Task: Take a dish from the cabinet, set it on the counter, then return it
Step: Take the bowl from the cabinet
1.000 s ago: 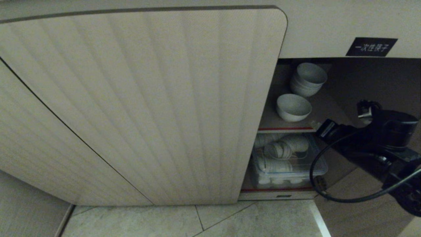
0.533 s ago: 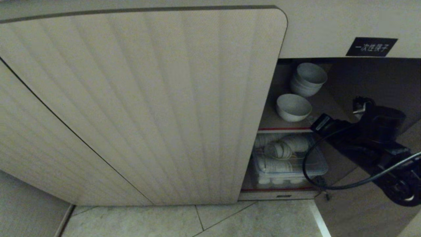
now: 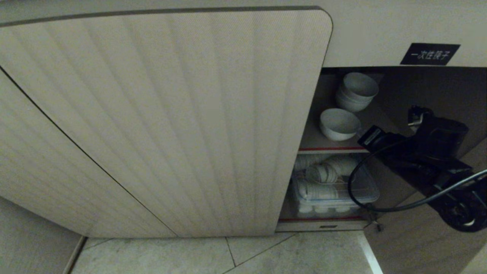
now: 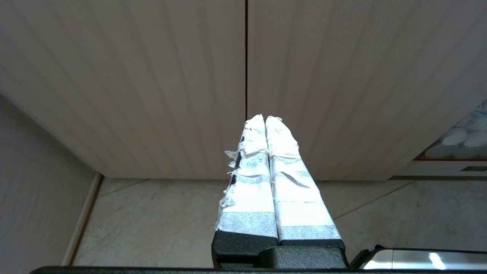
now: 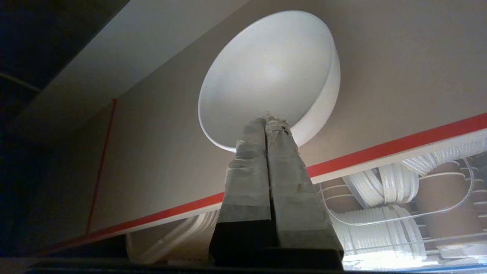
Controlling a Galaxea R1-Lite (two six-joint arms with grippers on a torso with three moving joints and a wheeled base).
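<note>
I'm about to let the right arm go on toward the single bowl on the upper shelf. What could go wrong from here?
1. The right gripper is shut, its tips at the rim of the dish; pushing on may shove the bowl, not grasp it.
2. The dish sits near the red shelf edge and could slip off onto the tub of stacked dishes.
3. The arm's cable loops low and may snag.

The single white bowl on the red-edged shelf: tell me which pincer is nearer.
Right. The right pincer is shut just at the bowl's rim; the left pincer is off by the closed doors.
</note>
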